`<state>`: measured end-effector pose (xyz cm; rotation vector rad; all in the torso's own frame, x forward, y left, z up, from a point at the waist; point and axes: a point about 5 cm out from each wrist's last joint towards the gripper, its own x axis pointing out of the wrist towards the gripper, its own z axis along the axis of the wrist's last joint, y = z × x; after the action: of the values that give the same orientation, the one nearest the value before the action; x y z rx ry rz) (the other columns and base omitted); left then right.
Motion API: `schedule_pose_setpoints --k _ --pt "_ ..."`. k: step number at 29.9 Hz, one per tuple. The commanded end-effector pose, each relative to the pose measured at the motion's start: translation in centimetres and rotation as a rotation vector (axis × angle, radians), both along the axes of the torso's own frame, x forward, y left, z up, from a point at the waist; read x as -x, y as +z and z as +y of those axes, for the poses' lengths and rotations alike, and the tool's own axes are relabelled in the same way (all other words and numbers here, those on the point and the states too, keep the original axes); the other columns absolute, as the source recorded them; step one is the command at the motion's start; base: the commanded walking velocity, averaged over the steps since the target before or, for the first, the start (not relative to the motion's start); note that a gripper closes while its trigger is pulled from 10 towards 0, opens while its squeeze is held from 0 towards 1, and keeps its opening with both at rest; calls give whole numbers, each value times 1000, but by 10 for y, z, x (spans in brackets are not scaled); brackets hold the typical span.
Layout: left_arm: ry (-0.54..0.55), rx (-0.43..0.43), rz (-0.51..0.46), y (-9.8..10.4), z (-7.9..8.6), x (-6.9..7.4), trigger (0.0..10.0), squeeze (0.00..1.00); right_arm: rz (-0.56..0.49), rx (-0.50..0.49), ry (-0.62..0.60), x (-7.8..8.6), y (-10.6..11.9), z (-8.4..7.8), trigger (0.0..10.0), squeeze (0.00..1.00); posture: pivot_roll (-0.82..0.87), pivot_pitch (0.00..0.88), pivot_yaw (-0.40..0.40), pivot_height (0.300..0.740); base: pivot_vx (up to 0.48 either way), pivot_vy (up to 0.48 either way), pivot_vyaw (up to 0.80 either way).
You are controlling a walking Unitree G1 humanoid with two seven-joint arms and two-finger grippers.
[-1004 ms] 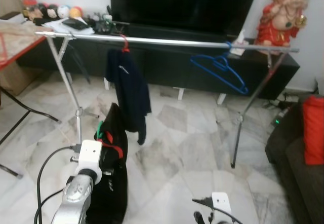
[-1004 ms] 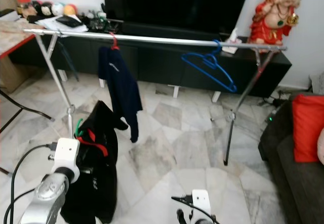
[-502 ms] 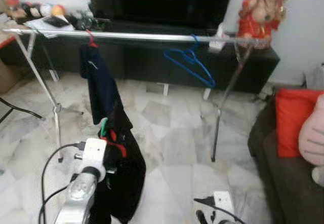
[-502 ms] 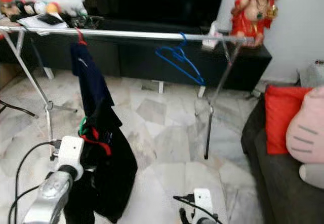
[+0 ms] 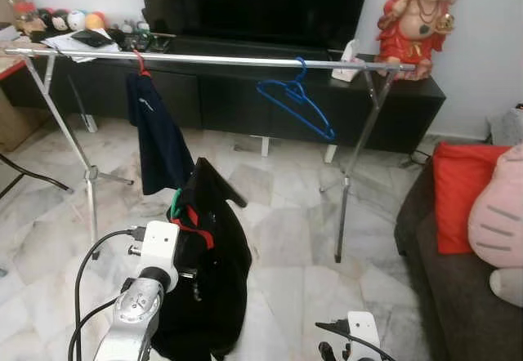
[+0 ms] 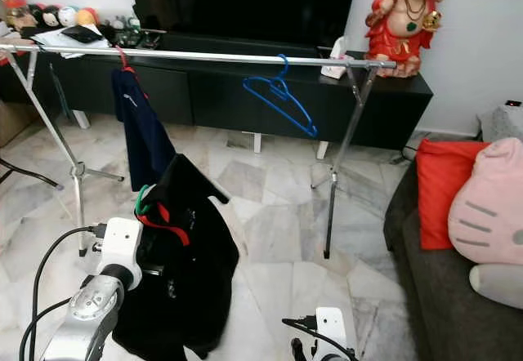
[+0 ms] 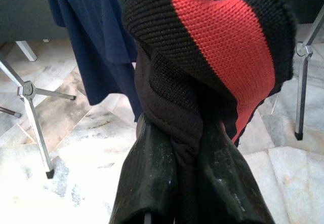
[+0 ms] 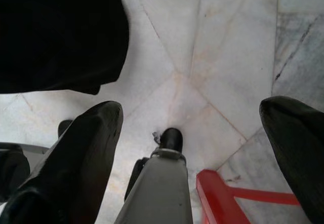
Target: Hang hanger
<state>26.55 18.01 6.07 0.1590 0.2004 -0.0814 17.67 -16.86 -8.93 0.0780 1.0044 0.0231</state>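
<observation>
My left gripper (image 7: 185,155) is shut on the cloth of a black garment just below its red-and-black collar (image 7: 223,46), with a green hanger beyond the fingertips. The garment dangles low, in front of a silver clothes rail (image 5: 245,60). On that rail hang a navy garment (image 5: 159,140) on a red hanger (image 5: 140,60) and an empty blue hanger (image 5: 296,104). My right gripper (image 8: 192,127) hangs low over the floor, open, with nothing between its fingers (image 8: 83,148).
Behind the rail stand a black TV cabinet (image 5: 270,91) and a red statue (image 5: 417,18). A dark sofa (image 5: 466,296) with a red cushion (image 5: 462,193) and a pink plush (image 5: 500,218) is on the right. The rail's legs (image 5: 351,181) stand on a marble floor.
The view has swung to the right, bringing the sofa and pink plush in. The black garment stays in my left gripper and has swung slightly rightward.
</observation>
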Motion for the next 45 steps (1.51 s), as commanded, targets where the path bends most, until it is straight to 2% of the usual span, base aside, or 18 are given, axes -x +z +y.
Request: schedule_pose_setpoints --k 1,13,45 --pt "-10 -15 -54 12 -2 -3 10000 0 -12 7 -6 -2 1 -4 10000 0 50 0 -64 740 285 0 0" --pt "-14 -27 -51 11 -2 -3 10000 0 -15 18 35 -3 2 -4 10000 0 51 0 -66 740 303 0 67" --pt "-38 -31 -48 10 -5 -1 10000 0 -15 2 2 -2 1 -4 10000 0 56 0 -69 740 324 0 -63"
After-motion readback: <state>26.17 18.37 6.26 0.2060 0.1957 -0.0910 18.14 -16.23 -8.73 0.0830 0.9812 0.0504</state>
